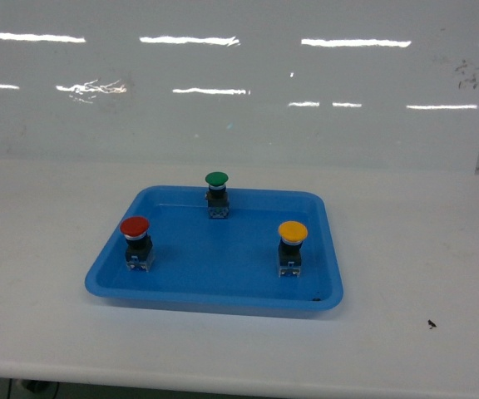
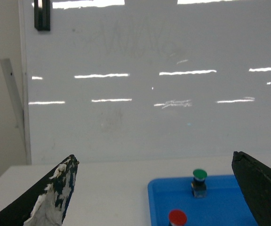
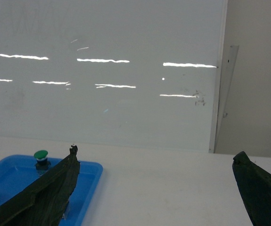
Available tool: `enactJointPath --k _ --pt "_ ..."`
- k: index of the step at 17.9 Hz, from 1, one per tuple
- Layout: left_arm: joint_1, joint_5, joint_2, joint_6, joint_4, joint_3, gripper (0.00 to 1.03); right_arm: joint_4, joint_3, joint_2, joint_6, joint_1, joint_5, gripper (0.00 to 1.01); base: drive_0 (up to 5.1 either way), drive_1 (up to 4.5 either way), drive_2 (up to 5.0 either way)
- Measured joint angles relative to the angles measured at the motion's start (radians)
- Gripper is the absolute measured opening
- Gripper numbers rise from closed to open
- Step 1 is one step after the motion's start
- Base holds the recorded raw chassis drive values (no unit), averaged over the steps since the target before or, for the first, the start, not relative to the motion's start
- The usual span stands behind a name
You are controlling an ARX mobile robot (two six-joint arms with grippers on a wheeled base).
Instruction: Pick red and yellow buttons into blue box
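Observation:
The red button stands upright at the left of a shallow blue tray. The yellow button stands upright at the tray's right. The blue box is the tray, in view in every frame. Neither gripper shows in the head view. In the left wrist view my left gripper is open and empty, back from the tray's left side, with the red button low between its fingers. My right gripper is open and empty over the bare table, right of the tray.
A green button stands at the back middle of the tray, also seen as the green button and the green button. The white table runs back to a glossy white wall. A small dark speck lies front right.

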Motion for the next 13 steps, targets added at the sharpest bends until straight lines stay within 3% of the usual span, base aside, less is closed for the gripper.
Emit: enactJointPath --k 3,7,10,13 --pt "-0.016 -0.013 0.243 0.004 0.066 0.107 0.98 0.078 0.097 0.240 0.001 0.013 -0.025 0.98 0.0 0.00 0.0" --pt "-0.031 -0.068 0.555 0.055 0.201 0.267 0.98 0.153 0.218 0.482 0.004 0.051 -0.044 0.98 0.0 0.00 0.0" --pt "-0.029 -0.091 0.711 0.100 0.152 0.348 0.98 0.146 0.257 0.589 -0.032 0.064 -0.027 0.98 0.0 0.00 0.0" --pt "-0.028 -0.093 0.700 0.108 0.164 0.342 0.98 0.157 0.255 0.585 -0.053 0.063 -0.023 0.98 0.0 0.00 0.0"
